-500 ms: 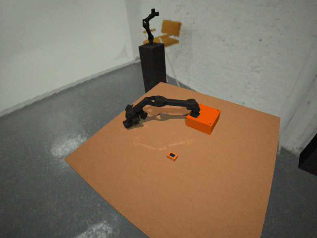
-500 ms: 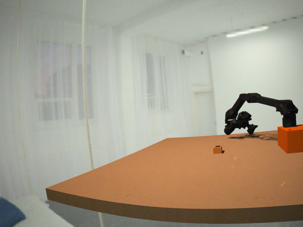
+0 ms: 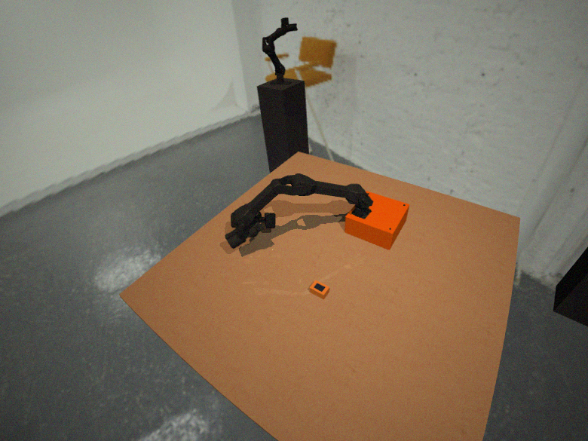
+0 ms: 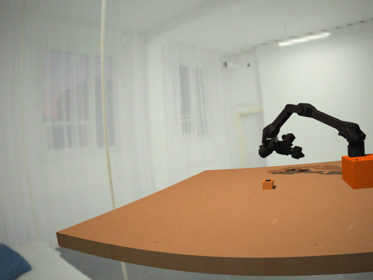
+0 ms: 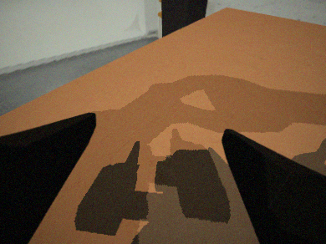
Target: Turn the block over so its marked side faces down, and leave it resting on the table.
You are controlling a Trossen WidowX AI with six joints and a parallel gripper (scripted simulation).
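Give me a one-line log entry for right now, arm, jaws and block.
arm: raised above table, away from block | gripper: jaws open, holding nothing | block: resting on table, dark marked side up, untouched | flip: not yet done

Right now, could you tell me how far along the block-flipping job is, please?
Nothing looks done yet: the small orange block sits on the table with its dark marked side facing up. In hand: the gripper is open and empty, held above the table away from the block, which is out of the wrist view. Left: reach the block, grasp it, turn it marked side down and release it on the table.
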